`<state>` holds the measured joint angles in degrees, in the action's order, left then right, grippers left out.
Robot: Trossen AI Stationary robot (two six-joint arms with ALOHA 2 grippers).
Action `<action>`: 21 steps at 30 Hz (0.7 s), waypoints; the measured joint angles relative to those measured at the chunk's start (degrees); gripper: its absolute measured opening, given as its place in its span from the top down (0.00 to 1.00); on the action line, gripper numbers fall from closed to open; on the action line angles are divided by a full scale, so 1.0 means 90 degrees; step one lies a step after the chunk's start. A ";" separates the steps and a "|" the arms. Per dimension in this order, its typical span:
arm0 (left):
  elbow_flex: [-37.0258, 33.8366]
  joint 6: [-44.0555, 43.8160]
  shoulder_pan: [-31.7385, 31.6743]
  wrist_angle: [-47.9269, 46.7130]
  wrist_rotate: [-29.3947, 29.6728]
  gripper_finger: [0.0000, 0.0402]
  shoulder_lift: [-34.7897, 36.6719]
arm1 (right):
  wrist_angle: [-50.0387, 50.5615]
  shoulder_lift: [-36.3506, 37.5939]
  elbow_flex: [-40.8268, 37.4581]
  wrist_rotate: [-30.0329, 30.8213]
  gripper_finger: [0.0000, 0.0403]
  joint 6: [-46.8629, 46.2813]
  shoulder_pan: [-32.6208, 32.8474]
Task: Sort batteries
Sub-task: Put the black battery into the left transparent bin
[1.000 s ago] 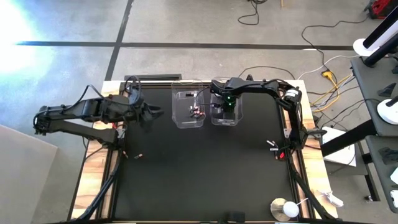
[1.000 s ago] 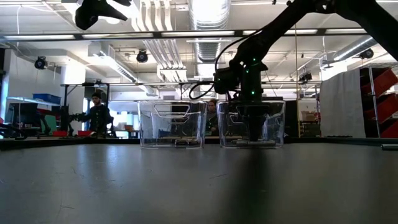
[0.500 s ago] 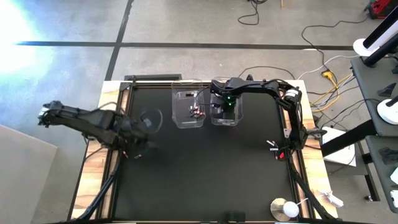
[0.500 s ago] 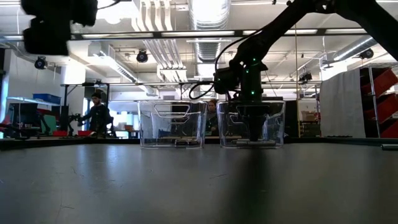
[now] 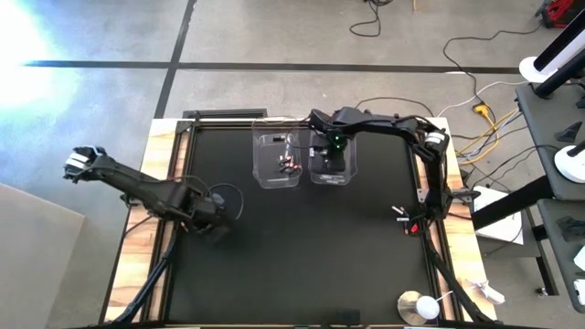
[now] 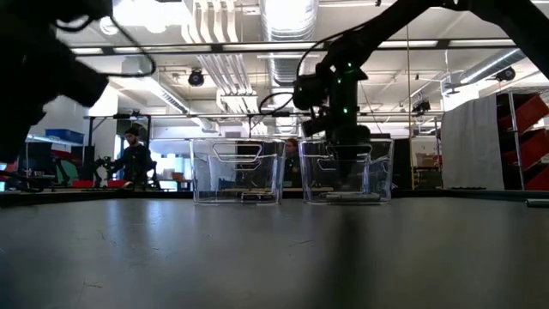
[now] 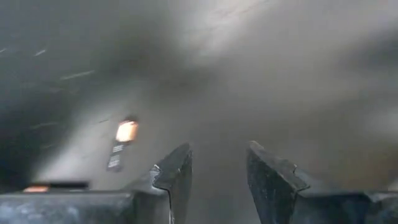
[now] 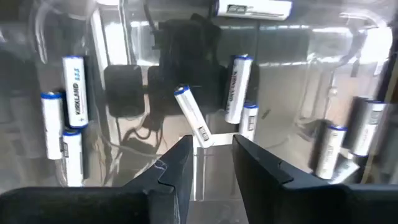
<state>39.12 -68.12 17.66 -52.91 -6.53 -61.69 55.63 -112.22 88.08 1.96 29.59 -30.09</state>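
Black tabletop from above: the right gripper (image 5: 331,163) hangs over the right tub (image 5: 345,176) at the far edge, while the left gripper (image 5: 218,203) sits low near the left edge. Level with the table, both tubs stand side by side (the left tub (image 6: 238,170) holds a few cells). Left wrist: fingers (image 7: 176,177) spread, a small battery (image 7: 126,131) ahead; I would centre over it before closing. Right wrist: jaws apart and empty, white batteries (image 8: 238,87) lying below.

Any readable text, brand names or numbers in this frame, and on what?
"KIRKLAND": runs along the white blue-capped battery lying in the clear plastic tub.
Print on the other white batteries, and on the white label at the tub's rim: too blurred to read.
The other views show none.
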 joint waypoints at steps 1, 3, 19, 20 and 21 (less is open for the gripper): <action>-0.0056 0.0000 0.0000 -0.0104 0.0015 0.68 -0.0091 | 0.0068 0.0027 0.0072 -0.0003 0.73 -0.0031 0.0007; -0.0163 -0.0012 -0.0002 -0.0359 0.0113 0.68 -0.0280 | 0.0231 0.0065 0.0287 -0.0012 0.72 -0.0157 0.0033; -0.0510 0.1322 -0.0002 -0.0167 0.0553 0.68 -0.1918 | 0.1062 0.0264 0.1674 -0.0051 0.67 -0.0562 0.0221; -0.0500 0.1440 -0.0003 -0.0131 0.0477 0.69 -0.2003 | 0.1135 0.0274 0.1725 -0.0051 0.67 -0.0564 0.0221; -0.0471 0.1519 0.0000 -0.0127 0.0429 0.69 -0.2103 | 0.1193 0.0292 0.1754 -0.0051 0.68 -0.0564 0.0221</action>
<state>34.88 -54.45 17.67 -54.06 -2.68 -80.61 66.37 -109.59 103.87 1.50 24.51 -28.10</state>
